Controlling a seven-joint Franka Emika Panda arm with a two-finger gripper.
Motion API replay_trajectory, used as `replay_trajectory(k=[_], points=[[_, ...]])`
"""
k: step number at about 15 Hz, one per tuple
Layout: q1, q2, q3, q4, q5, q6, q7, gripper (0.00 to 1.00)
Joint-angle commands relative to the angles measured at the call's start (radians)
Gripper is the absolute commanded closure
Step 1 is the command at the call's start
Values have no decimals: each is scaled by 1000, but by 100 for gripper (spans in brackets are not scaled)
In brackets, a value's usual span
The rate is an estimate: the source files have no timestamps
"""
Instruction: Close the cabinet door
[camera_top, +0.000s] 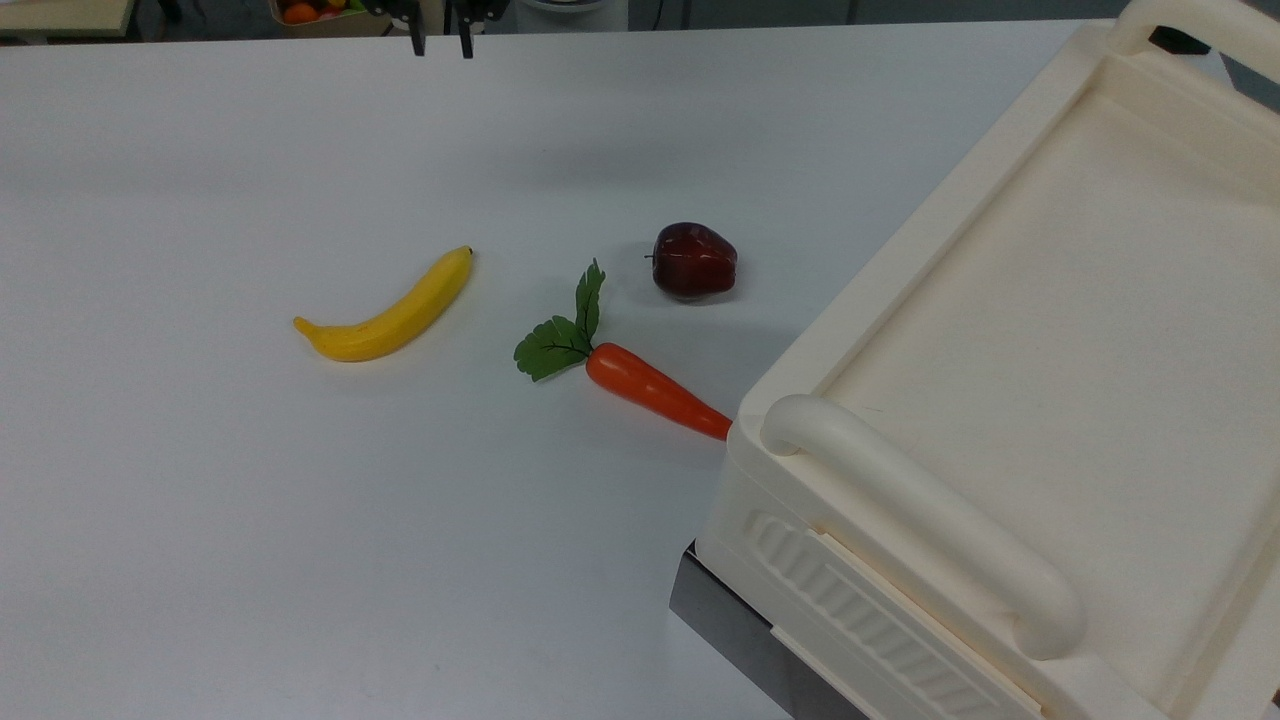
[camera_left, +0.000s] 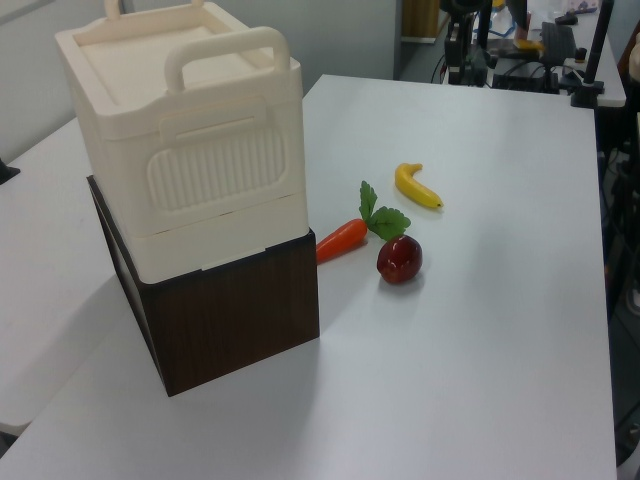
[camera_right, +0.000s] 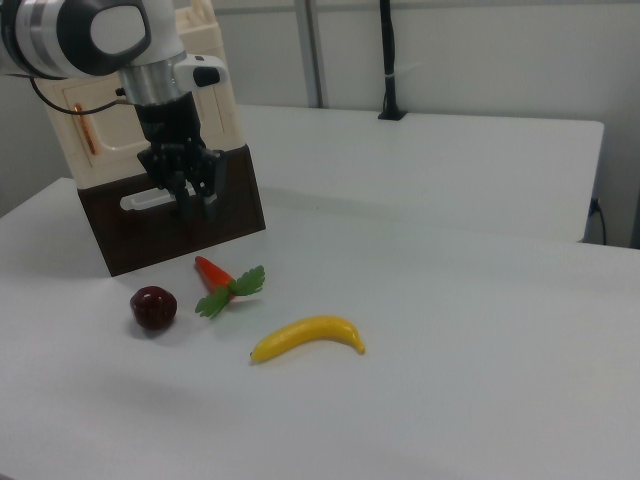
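My end effector (camera_top: 437, 40), fingers slightly parted and empty, hangs over the desk's (camera_top: 200, 500) far edge; banana (camera_top: 385, 310), carrot (camera_top: 655, 390), apple (camera_top: 694, 260); the cabinet (camera_top: 1050, 330) at the right edge. Its cabinet door (camera_right: 150, 110) looks closed, so little seems left.

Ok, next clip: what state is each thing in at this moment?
gripper: open, holding nothing.
cabinet door: looks shut, flush with the cabinet.
cabinet: upright on a dark box.
banana: lying on the table.
carrot: lying, tip toward the cabinet.
apple: resting alone.
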Motion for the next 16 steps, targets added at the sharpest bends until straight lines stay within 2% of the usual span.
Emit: replay_trajectory(k=[1,16], points=[[-21,-24,3,-24,-9,-18,-10,0],[-54,-29,2,-1,-13,-19,-7,0]])
